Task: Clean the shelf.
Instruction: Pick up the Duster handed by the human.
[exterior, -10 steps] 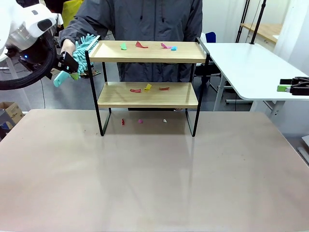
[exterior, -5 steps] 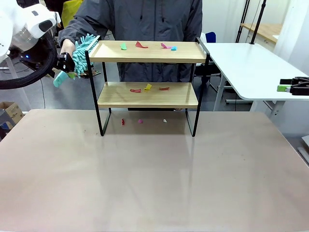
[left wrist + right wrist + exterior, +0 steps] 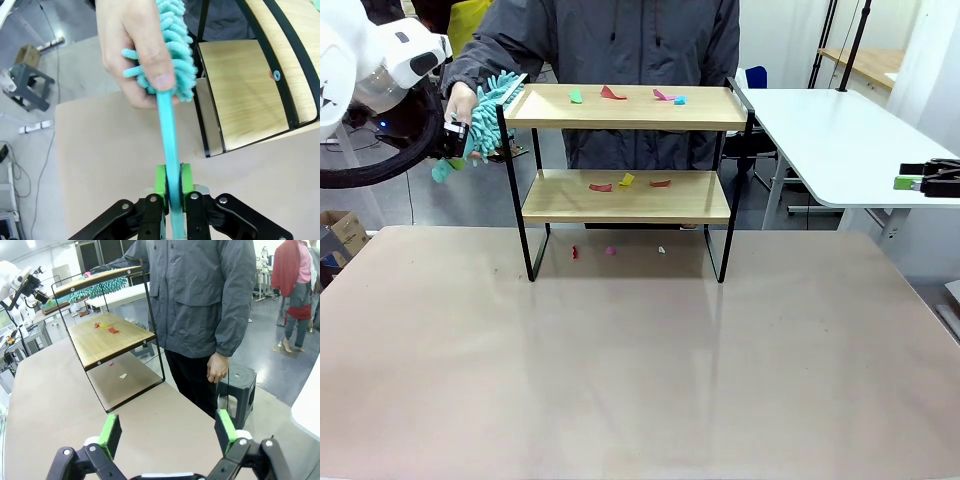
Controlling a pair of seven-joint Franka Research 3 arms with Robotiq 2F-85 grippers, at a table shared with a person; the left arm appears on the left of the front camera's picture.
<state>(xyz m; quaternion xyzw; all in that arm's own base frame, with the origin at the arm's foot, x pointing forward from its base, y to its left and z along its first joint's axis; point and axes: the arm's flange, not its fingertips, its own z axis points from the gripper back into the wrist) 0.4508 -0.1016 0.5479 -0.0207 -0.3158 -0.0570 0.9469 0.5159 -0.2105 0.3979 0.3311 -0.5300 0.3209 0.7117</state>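
At twelve o'clock on the beige table point(image 3: 640, 380), the two-tier light-wood shelf point(image 3: 625, 195) in its thin black frame carries coloured paper scraps point(image 3: 610, 93) on both boards, so cleaning has not begun. At its ten o'clock the left gripper point(image 3: 173, 182), open a second ago, now pinches the flat handle of the teal fluffy duster point(image 3: 166, 120), whose head the person's hand point(image 3: 132, 50) holds. The right gripper point(image 3: 165, 432) gapes wide, empty.

The left arm point(image 3: 390, 50) is glossy white, with a thick black cable point(image 3: 365, 177) looping under it; the left gripper point(image 3: 173, 178) and right gripper point(image 3: 168, 432) are black linkage with silver screws and bright green pads point(image 3: 110, 434); the person point(image 3: 640, 40) wears a grey zipped jacket with flap pockets and long sleeves.
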